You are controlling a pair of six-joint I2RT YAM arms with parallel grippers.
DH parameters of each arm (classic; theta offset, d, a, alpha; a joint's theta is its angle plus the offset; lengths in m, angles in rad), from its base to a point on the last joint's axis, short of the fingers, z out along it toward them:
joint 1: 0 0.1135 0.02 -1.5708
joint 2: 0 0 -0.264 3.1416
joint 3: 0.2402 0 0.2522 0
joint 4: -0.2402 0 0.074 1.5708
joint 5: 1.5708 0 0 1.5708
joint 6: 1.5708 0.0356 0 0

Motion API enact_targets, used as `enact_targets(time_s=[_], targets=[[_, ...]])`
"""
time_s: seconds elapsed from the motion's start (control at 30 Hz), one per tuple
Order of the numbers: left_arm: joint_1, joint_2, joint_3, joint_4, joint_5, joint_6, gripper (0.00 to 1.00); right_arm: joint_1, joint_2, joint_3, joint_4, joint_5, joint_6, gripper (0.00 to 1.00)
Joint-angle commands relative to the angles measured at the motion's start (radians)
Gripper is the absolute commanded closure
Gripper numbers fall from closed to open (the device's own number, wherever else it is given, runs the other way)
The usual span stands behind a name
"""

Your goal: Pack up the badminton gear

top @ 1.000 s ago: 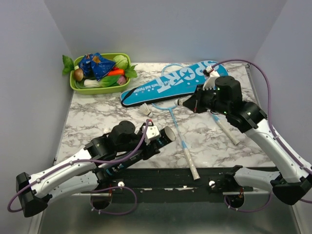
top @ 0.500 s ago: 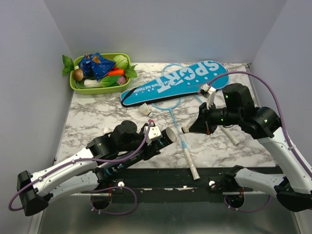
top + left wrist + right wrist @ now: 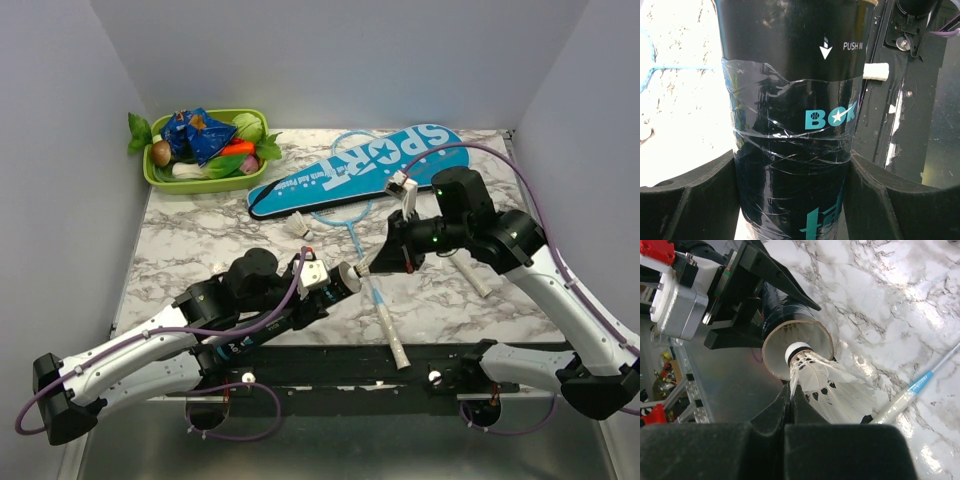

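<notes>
Top external: left gripper (image 3: 333, 281) clamps the dark shuttlecock tube (image 3: 345, 276) roughly level near the counter's near edge. Its mouth is turned right so the right gripper (image 3: 372, 263) can feed in a feather shuttlecock (image 3: 363, 269). The blue SPORT cover (image 3: 360, 168) lies toward the far edge over the rackets (image 3: 390, 335), and a spare shuttlecock (image 3: 298, 228) sits mid-counter. Left wrist: fingers (image 3: 890, 200) squeeze the tube's sides, steadying it. Right wrist: pincer pinched on the feather skirt, cork leading, right at the open mouth; looks not yet inside.
</notes>
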State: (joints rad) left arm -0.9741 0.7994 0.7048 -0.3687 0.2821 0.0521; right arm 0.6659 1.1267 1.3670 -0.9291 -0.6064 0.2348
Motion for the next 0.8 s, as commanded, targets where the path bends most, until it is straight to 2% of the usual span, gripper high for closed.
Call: enact_targets(time_s=[0.0,0.33,0.6,0.77], targets=[[-0.008,-0.020,0.013,0.005,0.016,-0.005,1.00,0.031,0.027,-0.017,0.073,-0.047,0.029,0.99],[-0.008,-0.029,0.012,0.007,0.005,-0.003,1.00,0.096,0.041,-0.135,0.216,-0.072,0.103,0.99],[-0.008,-0.031,0.012,0.008,0.008,-0.001,1.00,0.132,0.035,-0.258,0.453,-0.131,0.225,0.99],[-0.008,-0.035,0.012,0.008,0.008,-0.001,1.00,0.153,0.061,-0.287,0.535,-0.141,0.268,0.99]])
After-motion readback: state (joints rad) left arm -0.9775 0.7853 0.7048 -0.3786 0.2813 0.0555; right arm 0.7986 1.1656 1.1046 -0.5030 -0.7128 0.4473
